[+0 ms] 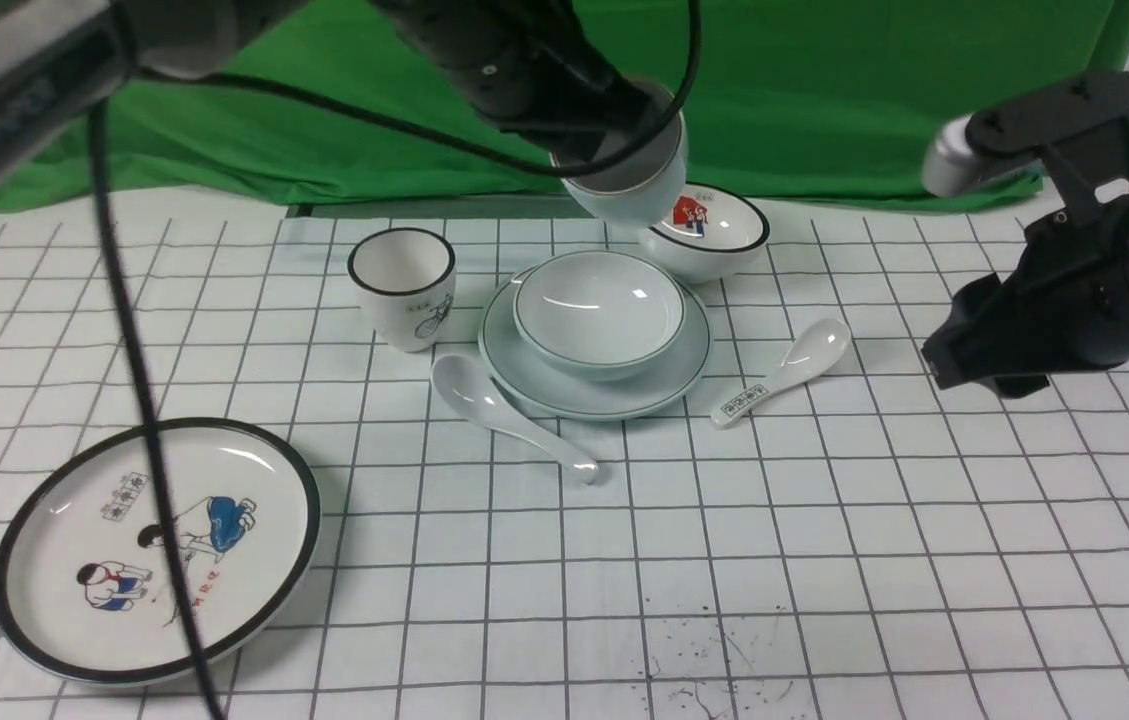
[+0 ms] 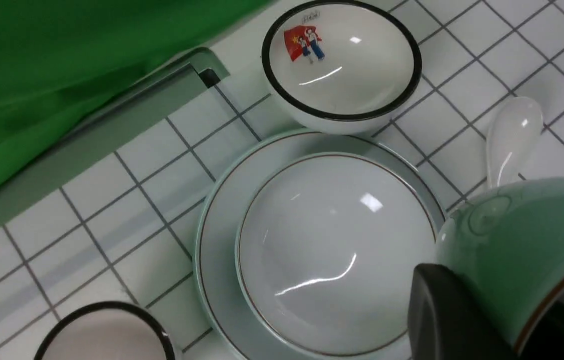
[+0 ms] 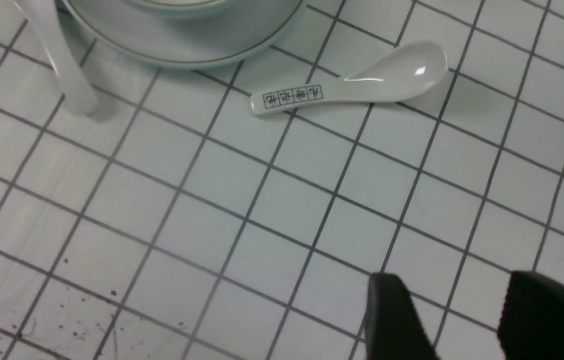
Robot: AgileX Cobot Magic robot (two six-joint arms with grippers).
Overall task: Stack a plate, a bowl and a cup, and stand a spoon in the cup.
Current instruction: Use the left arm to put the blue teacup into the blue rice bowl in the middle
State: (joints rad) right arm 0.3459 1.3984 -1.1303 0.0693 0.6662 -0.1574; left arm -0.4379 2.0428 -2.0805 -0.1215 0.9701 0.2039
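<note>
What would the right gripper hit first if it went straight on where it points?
Probably bare table: the open right gripper aims down at plain grid squares. The spoon with the printed handle lies farther on and off to one side, so it is likely missed, though depth is hard to judge.

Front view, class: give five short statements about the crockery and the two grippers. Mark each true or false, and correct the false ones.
1. The bowl sits on the plate. True.
2. The left gripper is shut on the cup, which is off the table. True.
3. The plain spoon stands in the cup. False: it lies on the table beside the plate.
4. The right gripper holds the patterned spoon. False: it is open and empty, and that spoon lies on the table.
5. The bicycle cup sits in the bowl. False: it stands on the table beside the plate, and the bowl is empty.
</note>
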